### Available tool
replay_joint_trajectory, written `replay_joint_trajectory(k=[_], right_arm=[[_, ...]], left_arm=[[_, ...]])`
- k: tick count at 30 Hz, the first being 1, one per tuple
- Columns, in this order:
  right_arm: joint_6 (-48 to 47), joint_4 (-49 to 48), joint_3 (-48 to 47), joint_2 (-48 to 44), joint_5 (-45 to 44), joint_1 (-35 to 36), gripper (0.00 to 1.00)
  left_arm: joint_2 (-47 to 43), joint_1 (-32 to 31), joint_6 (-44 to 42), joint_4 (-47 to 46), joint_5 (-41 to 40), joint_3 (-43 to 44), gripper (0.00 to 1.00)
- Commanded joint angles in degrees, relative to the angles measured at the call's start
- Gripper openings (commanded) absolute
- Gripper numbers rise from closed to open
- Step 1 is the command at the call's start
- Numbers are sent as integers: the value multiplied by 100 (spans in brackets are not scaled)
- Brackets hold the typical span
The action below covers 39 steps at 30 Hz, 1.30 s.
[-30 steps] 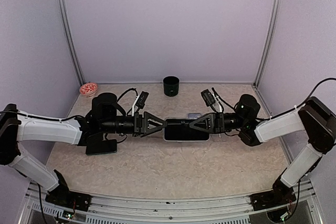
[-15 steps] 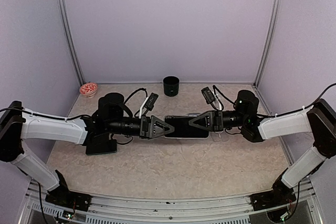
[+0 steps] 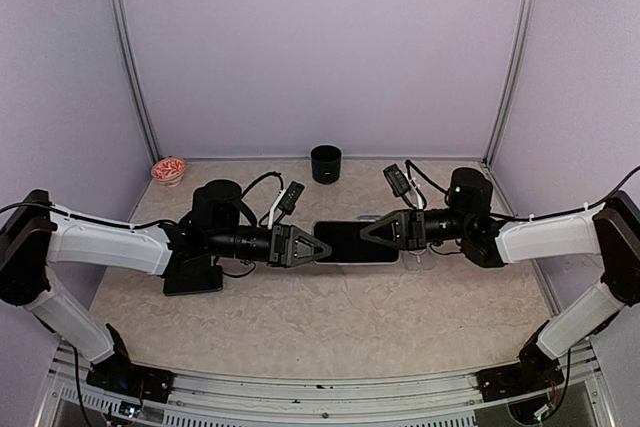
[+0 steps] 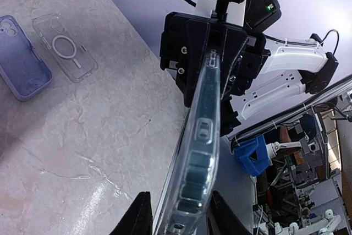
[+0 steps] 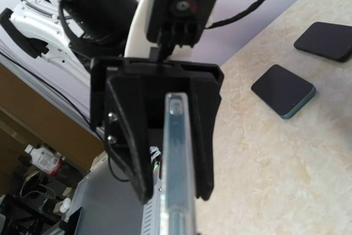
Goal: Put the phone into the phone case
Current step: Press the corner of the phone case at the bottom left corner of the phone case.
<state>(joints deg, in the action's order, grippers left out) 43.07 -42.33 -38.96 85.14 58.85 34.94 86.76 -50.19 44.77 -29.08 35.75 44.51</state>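
Note:
A dark phone (image 3: 355, 242) in a clear phone case hangs level above the table between both arms. My right gripper (image 3: 364, 233) is shut on its right end. My left gripper (image 3: 322, 246) has reached its left end. In the left wrist view the cased phone (image 4: 201, 136) runs edge-on away from me. My two fingertips (image 4: 140, 216) stand close on either side of its near end; whether they press on it I cannot tell. Seen from the right wrist, the same clear edge (image 5: 179, 158) points at the left gripper's black body.
A purple case (image 4: 22, 59) and a bare clear case (image 4: 65, 48) lie on the table. Two more phones, one dark (image 5: 325, 41) and one teal-edged (image 5: 283, 90), lie flat. A black cup (image 3: 325, 163) and a pink bowl (image 3: 168, 169) stand at the back.
My left gripper has moved right up to the phone's left end and its jaws have narrowed round it. The right gripper and the phone stayed almost in place.

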Motion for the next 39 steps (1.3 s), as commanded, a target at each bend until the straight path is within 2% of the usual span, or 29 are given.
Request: replay_joint_trajectory(k=[1, 7, 9, 14, 15, 18, 19, 21, 31, 39], right_arm=[[-278, 77, -256, -195, -462, -66, 0], [-589, 446, -346, -272, -544, -68, 0], [-699, 544, -357, -299, -565, -66, 0], [-921, 705, -328, -381, -605, -66, 0], [-923, 708, -319, -391, -585, -68, 0], [-857, 616, -269, -411, -488, -82, 0], [-778, 533, -244, -406, -429, -68, 0], [-663, 371, -203, -404, -286, -71, 0], [-255, -139, -49, -303, 138, -66, 0], [-18, -403, 20, -141, 333, -44, 0]], left_arm=[[34, -54, -6, -183, 292, 228, 30], [57, -51, -20, -139, 258, 268, 11], [82, -31, 16, -131, 233, 263, 0], [70, 38, 62, -226, 244, 182, 0], [61, 36, 21, -194, 248, 179, 4], [-2, 45, -96, -111, 173, 160, 38], [-30, 51, -133, -107, 140, 148, 44], [-94, 60, -203, -110, 118, 152, 51], [-89, 46, -199, -437, 164, 123, 50], [-124, 36, -163, -585, 137, 112, 38]])
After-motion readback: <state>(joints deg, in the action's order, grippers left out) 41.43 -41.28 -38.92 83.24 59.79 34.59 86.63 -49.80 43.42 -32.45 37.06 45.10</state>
